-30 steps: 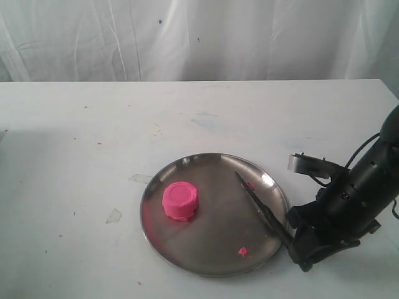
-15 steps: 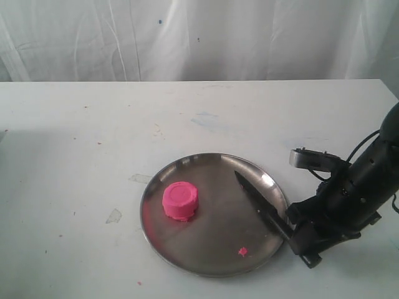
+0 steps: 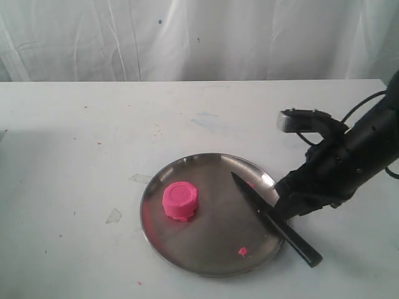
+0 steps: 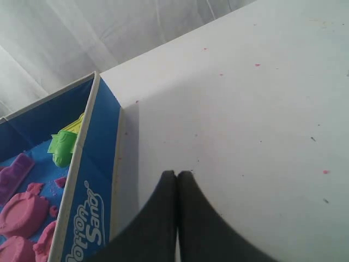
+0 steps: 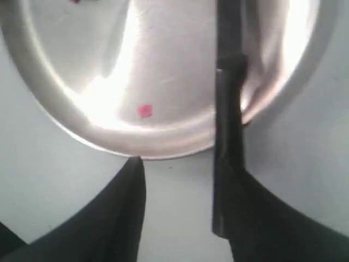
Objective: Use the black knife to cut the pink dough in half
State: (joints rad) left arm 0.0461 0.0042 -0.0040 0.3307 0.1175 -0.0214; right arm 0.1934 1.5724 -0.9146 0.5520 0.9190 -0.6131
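The pink dough [image 3: 181,200] is a round puck on the left half of the steel plate [image 3: 212,233]. Across the plate's right rim lies the black knife [image 3: 274,221], blade on the plate and handle end on the table. My right gripper [image 3: 283,208] hangs over the handle, open. In the right wrist view the knife [image 5: 228,109] runs along the inner side of one finger, and the gripper [image 5: 185,169] holds nothing between its fingers. My left gripper [image 4: 177,173] is shut and empty above bare table; it is out of the exterior view.
Pink crumbs [image 3: 242,251] lie on the plate near its front rim. A blue open box [image 4: 92,180] with pink and green moulds sits beside the left gripper. A white curtain hangs behind the table.
My right arm has lifted and swung back from the table's front right, uncovering the knife's handle end. The knife tip shifted slightly left. The dough stayed put.
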